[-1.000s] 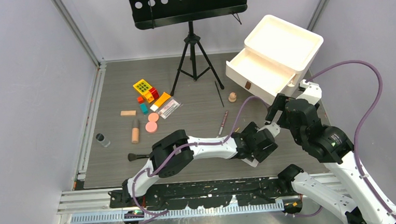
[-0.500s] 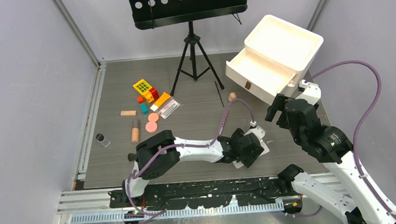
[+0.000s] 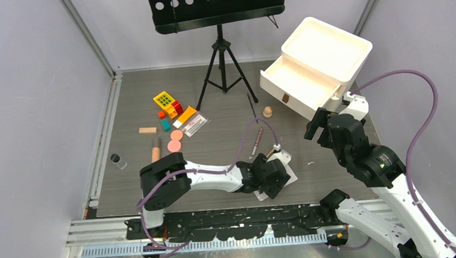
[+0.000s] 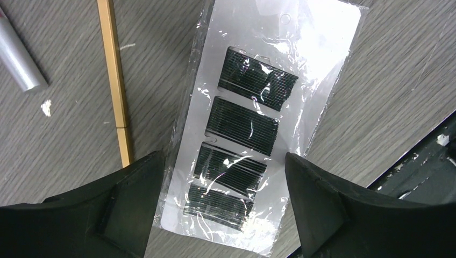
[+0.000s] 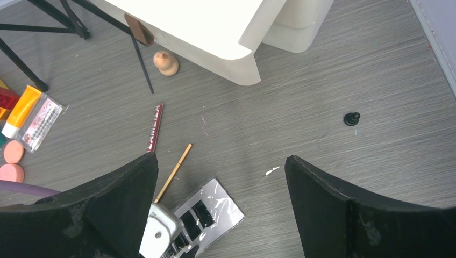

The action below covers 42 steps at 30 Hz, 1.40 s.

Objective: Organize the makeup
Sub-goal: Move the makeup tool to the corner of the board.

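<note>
Left gripper [image 4: 223,166] has pulled back toward the near edge, fingers spread over the white card of thin black strips, which lies flat on the table [image 3: 214,142]. Its wrist camera shows the plastic wrap, hidden from above. Right gripper [image 5: 221,177] gapes wide, empty.

Pale grey walls [image 3: 27,117] were seen on three sides, joined by metal rails [image 3: 90,39], so pretty boxed in. The grey wood-grain tabletop [image 3: 214,140] was lit evenly. A black music stand [image 3: 218,7] was parked at the back, and a white drawer box [image 3: 328,51] far right, one drawer pulled open.
</note>
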### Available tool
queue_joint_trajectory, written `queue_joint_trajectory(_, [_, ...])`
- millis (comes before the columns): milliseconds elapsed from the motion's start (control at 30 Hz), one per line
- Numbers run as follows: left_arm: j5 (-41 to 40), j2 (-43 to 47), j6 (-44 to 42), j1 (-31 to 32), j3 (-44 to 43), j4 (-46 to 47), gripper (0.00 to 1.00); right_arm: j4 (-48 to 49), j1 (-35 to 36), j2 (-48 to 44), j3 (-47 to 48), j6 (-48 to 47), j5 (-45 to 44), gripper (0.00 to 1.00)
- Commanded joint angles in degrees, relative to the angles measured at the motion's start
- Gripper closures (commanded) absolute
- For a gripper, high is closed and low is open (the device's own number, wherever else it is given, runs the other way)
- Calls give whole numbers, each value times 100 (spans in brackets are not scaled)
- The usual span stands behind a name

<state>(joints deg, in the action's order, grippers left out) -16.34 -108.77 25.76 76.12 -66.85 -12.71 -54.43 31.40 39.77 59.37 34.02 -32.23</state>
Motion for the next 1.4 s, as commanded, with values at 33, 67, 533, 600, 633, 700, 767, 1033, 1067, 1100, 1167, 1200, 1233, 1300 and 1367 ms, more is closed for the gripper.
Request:
queue_joint_trajectory(33, [-42, -248, 23, 54, 368, -1381, 10, 222, 23, -30, -64, 17, -21, 8])
queue_joint_trajectory(67, [-110, -269, 11, 58, 294, -1435, 7, 223, 20, -38, -59, 10, -13, 8])
queue_joint_trajectory(533, [-178, -236, 358, 56, 650, -1336, 6, -17, 63, 381, 296, -463, 718, 23])
queue_joint_trajectory(600, [-192, -174, 561, 57, 837, -1345, 8, -2, 212, 554, 315, -464, 606, 23])
queue_joint_trajectory(633, [-191, -117, 692, 57, 952, -1328, 9, 65, 315, 583, 301, -428, 574, 23])
queue_joint_trajectory(700, [-194, 17, 945, 59, 1209, -1292, 10, 255, 528, 651, 283, -363, 650, 23])
queue_joint_trajectory(767, [-229, 167, 1212, 60, 1456, -1273, 11, 359, 716, 809, 298, -249, 678, 23])
queue_joint_trajectory(1033, [-807, 821, 2097, 61, 2192, -1737, 10, 705, 1240, 1210, 161, 256, 616, 24])
queue_joint_trajectory(1067, [-841, 879, 2148, 61, 2232, -1811, 9, 725, 1303, 1267, 113, 323, 621, 25])
queue_joint_trajectory(1100, [-852, 924, 2188, 58, 2274, -1849, 9, 783, 1405, 1302, 75, 362, 651, 27])
queue_joint_trajectory(1167, [-837, 997, 2278, 60, 2358, -1931, 8, 887, 1719, 1366, -63, 457, 591, 28])
queue_joint_trajectory(1200, [-844, 1032, 2369, 57, 2398, -1970, 8, 891, 1883, 1387, -107, 548, 472, 28])
queue_joint_trajectory(1233, [-833, 1083, 2447, 51, 2448, -1980, 8, 891, 2023, 1419, -155, 631, 347, 28])
queue_joint_trajectory(1300, [-854, 1211, 2656, 46, 2551, -2043, 8, 846, 2203, 1471, -251, 851, 154, 28])
queue_joint_trajectory(1367, [-890, 1386, 2932, 16, 2647, -2114, 8, 826, 2252, 1491, -392, 1195, 69, 28])
